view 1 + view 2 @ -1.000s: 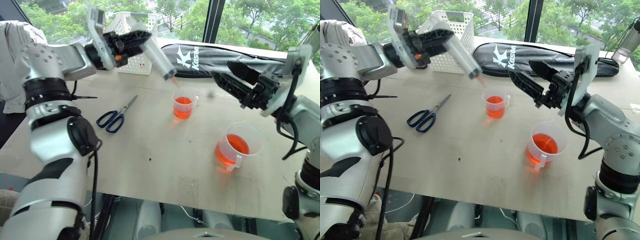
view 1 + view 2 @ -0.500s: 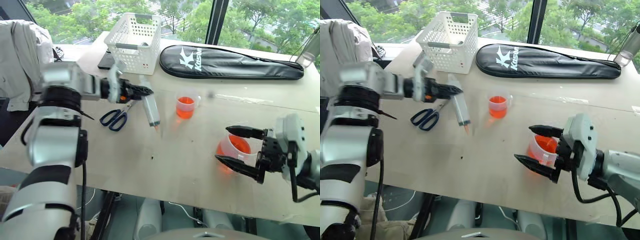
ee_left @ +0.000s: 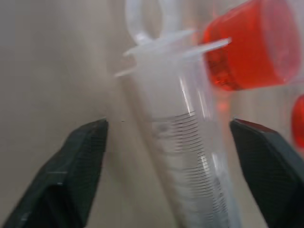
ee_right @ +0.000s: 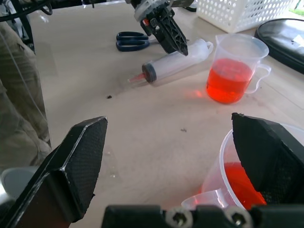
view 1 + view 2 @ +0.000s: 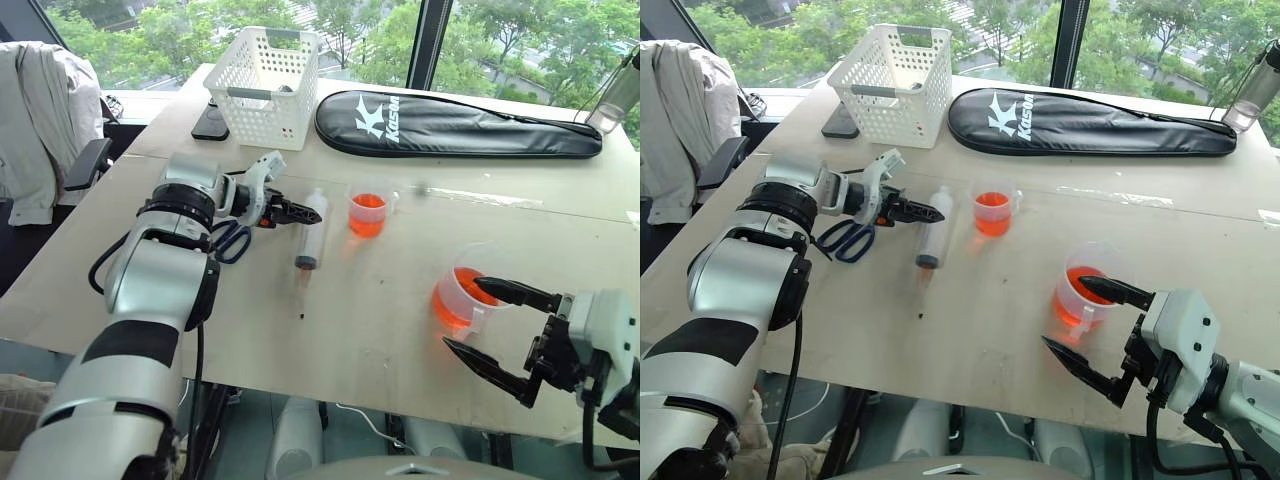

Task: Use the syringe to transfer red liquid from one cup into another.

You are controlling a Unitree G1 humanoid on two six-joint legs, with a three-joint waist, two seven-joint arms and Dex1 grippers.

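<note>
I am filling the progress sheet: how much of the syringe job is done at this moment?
Done: the syringe lies flat on the table, and the small cup holds red liquid. In hand: nothing; the left pincer stands open over the syringe, the right pincer open by the large cup. Left: seemingly nothing.

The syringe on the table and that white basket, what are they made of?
The large clear syringe: seemingly glossy transparent plastic, its printed scale showing through.
The white perforated basket: probably matte moulded plastic, judging by its even grid of holes.

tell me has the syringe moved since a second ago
Yes. The syringe came down from above the small cup and now lies on the table beside it, nearer the scissors.
</note>
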